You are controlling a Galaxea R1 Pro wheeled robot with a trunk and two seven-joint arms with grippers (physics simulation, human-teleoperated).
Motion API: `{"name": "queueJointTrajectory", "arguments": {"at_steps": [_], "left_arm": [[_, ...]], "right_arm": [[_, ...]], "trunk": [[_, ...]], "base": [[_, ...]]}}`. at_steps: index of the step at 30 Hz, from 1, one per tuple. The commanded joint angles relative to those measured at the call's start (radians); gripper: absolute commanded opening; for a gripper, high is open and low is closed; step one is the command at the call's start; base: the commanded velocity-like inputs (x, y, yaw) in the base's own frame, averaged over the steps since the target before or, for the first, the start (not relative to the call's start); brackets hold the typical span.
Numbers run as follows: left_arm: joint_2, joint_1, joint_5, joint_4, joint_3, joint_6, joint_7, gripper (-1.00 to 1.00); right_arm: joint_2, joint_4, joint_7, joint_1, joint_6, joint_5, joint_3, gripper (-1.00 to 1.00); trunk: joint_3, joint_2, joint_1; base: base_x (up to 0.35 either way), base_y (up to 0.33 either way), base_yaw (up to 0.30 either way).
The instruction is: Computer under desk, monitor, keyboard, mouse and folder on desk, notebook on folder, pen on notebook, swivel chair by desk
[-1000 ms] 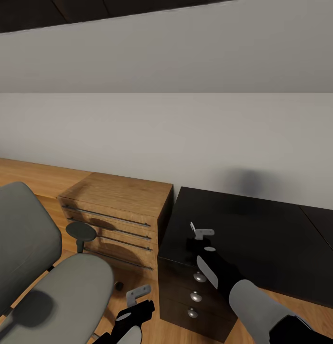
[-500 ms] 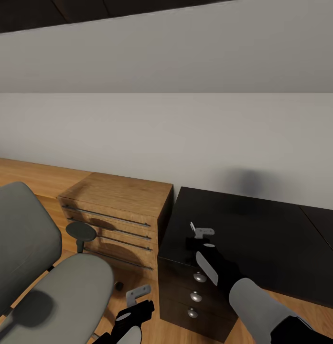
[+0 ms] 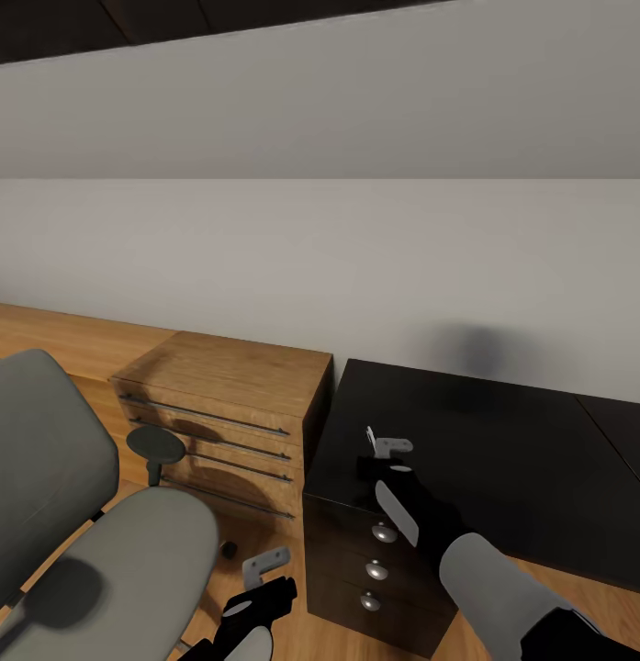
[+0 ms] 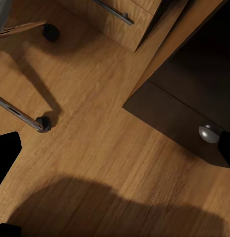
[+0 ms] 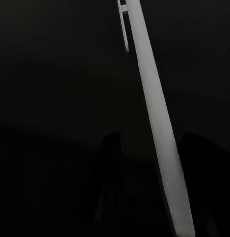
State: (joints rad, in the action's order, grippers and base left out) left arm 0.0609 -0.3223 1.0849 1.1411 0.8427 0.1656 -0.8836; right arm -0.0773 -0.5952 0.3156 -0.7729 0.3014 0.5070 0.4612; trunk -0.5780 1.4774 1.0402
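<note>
Above desk [image 3: 503,441], pen [image 5: 154,128] in right hand [image 3: 386,448]

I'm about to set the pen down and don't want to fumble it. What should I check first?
1. Pen between the right gripper's fingers: ok; firmly clamped: cannot tell.
2. Right gripper over the desk, near its corner: ok.
3. Notebook and folder stacked, ready to take the pen: neither in view.
4. Left gripper open, low over the floor, out of the way: ok.
</note>
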Motion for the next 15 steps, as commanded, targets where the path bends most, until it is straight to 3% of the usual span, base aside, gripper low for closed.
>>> {"name": "queueJointTrajectory", "arguments": {"at_steps": [1, 15], "left_arm": [[0.001, -0.001, 0.002, 0.002, 0.003, 0.005, -0.006, 1.00], [0.000, -0.001, 0.003, 0.002, 0.003, 0.005, -0.006, 1.00]], "right_arm": [[0.001, 0.041, 0.010, 0.000, 0.006, 0.028, 0.005, -1.00], [0.001, 0.020, 0.023, 0.000, 0.041, 0.030, 0.004, -1.00]], "trunk": [[-0.001, 0.000, 0.000], [-0.001, 0.000, 0.000]], "base": [[0.000, 0.000, 0.000], [0.000, 0.000, 0.000]]}}
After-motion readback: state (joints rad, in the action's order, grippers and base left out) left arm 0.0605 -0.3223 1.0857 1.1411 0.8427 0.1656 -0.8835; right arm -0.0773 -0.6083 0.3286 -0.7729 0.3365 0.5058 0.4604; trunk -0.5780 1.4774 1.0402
